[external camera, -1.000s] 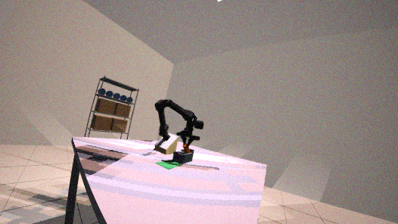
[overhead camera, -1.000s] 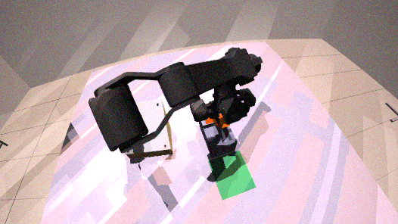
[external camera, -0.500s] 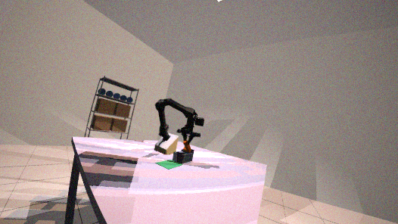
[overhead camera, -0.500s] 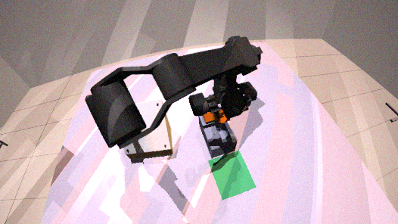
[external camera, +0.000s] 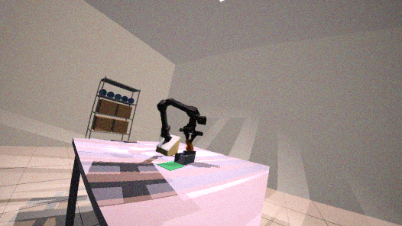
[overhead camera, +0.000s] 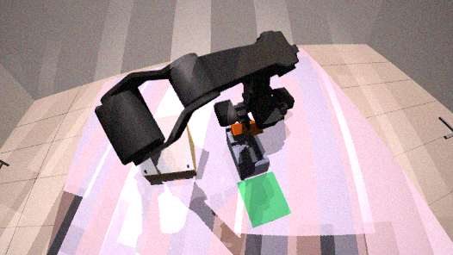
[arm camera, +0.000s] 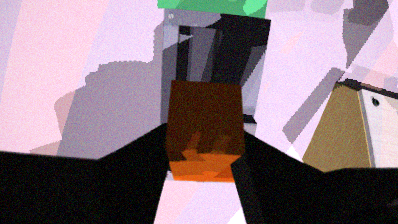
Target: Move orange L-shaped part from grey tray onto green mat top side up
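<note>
The orange part (overhead camera: 237, 129) (external camera: 189, 146) (arm camera: 205, 112) is held between the fingers of my gripper (overhead camera: 247, 124) (external camera: 189, 140) (arm camera: 200, 133), which is shut on it. The part is out of the pocket and above the end of the grey tray (overhead camera: 262, 166) (external camera: 185, 158) (arm camera: 169, 75) farthest from the mat. Its exact tilt and its L-shaped end are hard to make out; fingers hide part of it in the top view. The tray's pocket shows open and dark. The green mat (overhead camera: 266, 200) (external camera: 171, 166) (arm camera: 215, 3) lies flat beside the tray's other end, with nothing on it.
A white and tan box (overhead camera: 178, 152) (external camera: 173, 147) (arm camera: 332, 137) stands beside the tray, near the arm's base. A shelf rack with boxes (external camera: 108, 107) stands far behind the table (external camera: 229, 183).
</note>
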`<state>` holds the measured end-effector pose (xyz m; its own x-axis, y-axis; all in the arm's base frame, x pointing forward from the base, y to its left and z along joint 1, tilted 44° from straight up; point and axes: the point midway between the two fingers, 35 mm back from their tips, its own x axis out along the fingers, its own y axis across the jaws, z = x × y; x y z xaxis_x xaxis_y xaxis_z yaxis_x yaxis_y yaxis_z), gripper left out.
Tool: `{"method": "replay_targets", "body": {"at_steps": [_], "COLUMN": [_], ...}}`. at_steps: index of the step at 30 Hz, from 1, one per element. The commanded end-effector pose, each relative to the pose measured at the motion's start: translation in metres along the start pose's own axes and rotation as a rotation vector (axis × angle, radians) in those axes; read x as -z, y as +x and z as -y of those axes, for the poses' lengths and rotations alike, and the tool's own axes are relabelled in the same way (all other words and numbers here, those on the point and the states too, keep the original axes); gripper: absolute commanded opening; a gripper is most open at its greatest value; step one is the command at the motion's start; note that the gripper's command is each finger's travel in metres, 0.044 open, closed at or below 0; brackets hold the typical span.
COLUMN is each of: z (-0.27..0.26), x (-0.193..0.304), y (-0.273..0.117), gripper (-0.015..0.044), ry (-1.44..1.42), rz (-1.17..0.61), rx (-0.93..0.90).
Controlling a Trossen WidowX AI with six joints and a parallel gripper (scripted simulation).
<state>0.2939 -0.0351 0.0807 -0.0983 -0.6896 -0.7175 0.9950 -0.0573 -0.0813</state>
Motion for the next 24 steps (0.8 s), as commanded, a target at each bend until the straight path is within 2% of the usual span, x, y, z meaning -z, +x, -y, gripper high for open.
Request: {"method": "replay_targets", "body": {"at_steps": [1,7,24], "z": [-0.001,0.0,0.009], "x": [0.0,-0.013,-0.091], "y": [-0.005,-0.004,-0.001], "gripper": [0.0,0.0,0.0], "ry": [0.007,0.007,0.007], "rz": [-0.005,-0.005,-0.001], "rx": [-0.002,-0.002,-0.002]}}
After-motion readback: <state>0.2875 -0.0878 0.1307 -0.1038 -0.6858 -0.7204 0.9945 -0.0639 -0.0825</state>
